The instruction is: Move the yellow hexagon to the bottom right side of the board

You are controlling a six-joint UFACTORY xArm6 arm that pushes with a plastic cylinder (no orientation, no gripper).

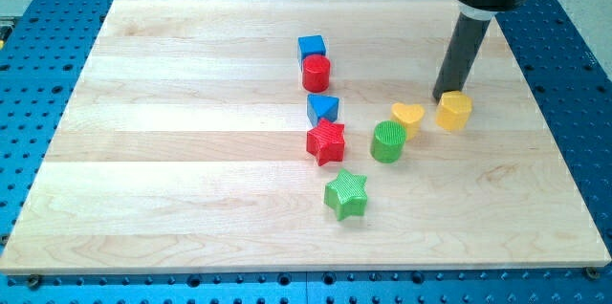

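Observation:
The yellow hexagon (454, 111) lies right of the board's middle. My tip (448, 95) stands just above it in the view, touching or nearly touching its upper left edge. A yellow heart (407, 116) lies just to the hexagon's left, a small gap between them. The rod (464, 51) rises up and to the right from the tip.
A green cylinder (388, 141) sits below-left of the heart. A red star (326, 141), blue triangle (322, 108), red cylinder (316, 73) and blue cube (312, 48) form a column at the middle. A green star (346, 195) lies lower. The wooden board (191, 151) rests on a blue perforated table.

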